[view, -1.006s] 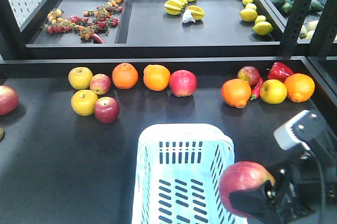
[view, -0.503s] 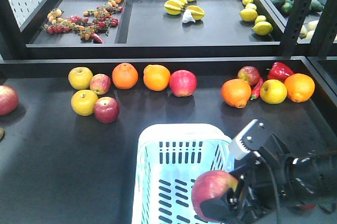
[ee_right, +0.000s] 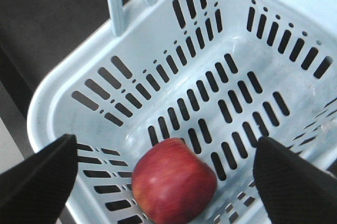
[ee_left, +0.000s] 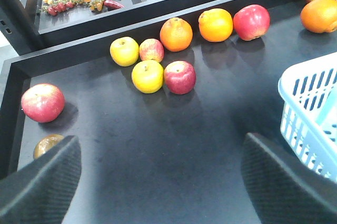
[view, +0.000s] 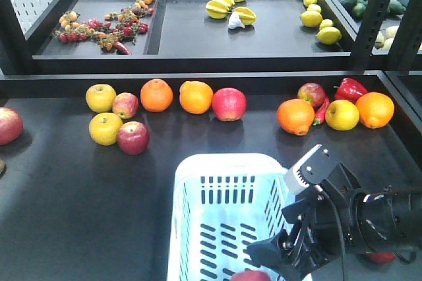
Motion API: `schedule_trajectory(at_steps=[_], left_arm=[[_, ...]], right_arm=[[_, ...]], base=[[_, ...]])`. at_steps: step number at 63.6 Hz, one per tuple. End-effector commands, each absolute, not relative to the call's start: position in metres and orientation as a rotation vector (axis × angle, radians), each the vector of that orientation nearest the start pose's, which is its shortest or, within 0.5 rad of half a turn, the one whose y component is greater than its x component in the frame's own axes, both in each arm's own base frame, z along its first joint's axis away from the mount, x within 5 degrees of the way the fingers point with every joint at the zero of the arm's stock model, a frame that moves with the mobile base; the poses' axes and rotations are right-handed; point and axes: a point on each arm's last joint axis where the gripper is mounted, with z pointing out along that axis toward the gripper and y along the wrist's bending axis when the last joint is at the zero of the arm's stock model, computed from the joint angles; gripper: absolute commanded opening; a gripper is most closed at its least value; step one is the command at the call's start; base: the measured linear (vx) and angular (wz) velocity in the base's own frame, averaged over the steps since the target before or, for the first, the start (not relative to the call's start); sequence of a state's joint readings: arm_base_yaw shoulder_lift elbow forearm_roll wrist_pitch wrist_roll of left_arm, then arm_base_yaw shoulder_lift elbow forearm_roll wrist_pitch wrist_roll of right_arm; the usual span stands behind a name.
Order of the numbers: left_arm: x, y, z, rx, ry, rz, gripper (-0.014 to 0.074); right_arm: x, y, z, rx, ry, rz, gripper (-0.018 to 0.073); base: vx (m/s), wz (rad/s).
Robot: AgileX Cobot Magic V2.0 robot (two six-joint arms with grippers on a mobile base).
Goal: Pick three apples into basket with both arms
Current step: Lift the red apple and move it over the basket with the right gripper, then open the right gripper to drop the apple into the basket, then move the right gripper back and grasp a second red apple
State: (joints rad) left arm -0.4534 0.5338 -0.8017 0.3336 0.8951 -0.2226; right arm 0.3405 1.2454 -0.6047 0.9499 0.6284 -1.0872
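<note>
**Status.** One red apple (ee_right: 174, 184) lay on the slotted floor of the basket (view: 224, 165), close to a side wall and clear of both fingers. The right gripper (view: 282, 254) hung over the basket's right side, spread wide and holding nothing. The left gripper (ee_left: 163, 179) was likewise wide and empty, above bare tabletop (view: 79, 188) left of the basket.

**Progress.** By this evidence, one of three apples was placed and two were left to collect. Likely candidates were the dark red apple (ee_left: 179, 77), which touched a yellow apple (ee_left: 147, 75), and the large red apple (ee_left: 42, 102), which stood alone near the left rail.

**Clearance.** Open tabletop lay between the basket and the fruit row. The raised back rail (view: 198, 83) ran just behind that row. The basket wall bounded the right gripper, so a lift before any sideways travel appeared advisable.
</note>
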Motion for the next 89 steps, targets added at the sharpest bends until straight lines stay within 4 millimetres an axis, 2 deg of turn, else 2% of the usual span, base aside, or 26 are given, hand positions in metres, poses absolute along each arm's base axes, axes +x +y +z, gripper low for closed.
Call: schedule_trajectory(at_steps=[1,14,22,33,36,44,55,73,89], left_arm=[[0.085,-0.016,0.376,0.294,1.964,-0.033,0.0585],[0.085,-0.016,0.376,0.294,1.964,-0.033,0.0585],[0.085,-0.016,0.376,0.294,1.964,-0.033,0.0585],[0.085,-0.016,0.376,0.294,1.964,-0.033,0.0585],[0.085,-0.016,0.376,0.294,1.964,-0.033,0.0585],[0.085,-0.016,0.376,0.294,1.964,-0.033,0.0585],[0.085,-0.016,0.376,0.294,1.964,-0.033,0.0585],[0.085,-0.016,0.376,0.294,1.964,-0.033,0.0585],[0.085,-0.016,0.376,0.294,1.964,-0.033,0.0585]], right_arm=[[0.194,0.115,0.239,-0.863,2.259,0.677,0.0644],[0.184,0.106,0.250,-0.824,2.278,0.607,0.0634],[0.177,0.090,0.258,-0.856,2.313,0.388,0.0632],[0.179,0.068,0.272,-0.709,2.444,0.108,0.0629],[0.182,0.060,0.273,-0.675,2.460,0.003,0.0627],[0.187,0.052,0.272,-0.589,2.481,-0.124,0.0624],[0.201,0.047,0.257,-0.547,2.552,-0.167,0.0619],[0.236,0.003,0.221,-0.229,2.692,-0.175,0.0610],[0.260,-0.014,0.182,-0.113,2.761,-0.151,0.0601]], base=[[0.00,0.00],[0.00,0.00],[0.00,0.00],[0.00,0.00],[0.00,0.00],[0.00,0.00],[0.00,0.00],[0.00,0.00],[0.00,0.00]])
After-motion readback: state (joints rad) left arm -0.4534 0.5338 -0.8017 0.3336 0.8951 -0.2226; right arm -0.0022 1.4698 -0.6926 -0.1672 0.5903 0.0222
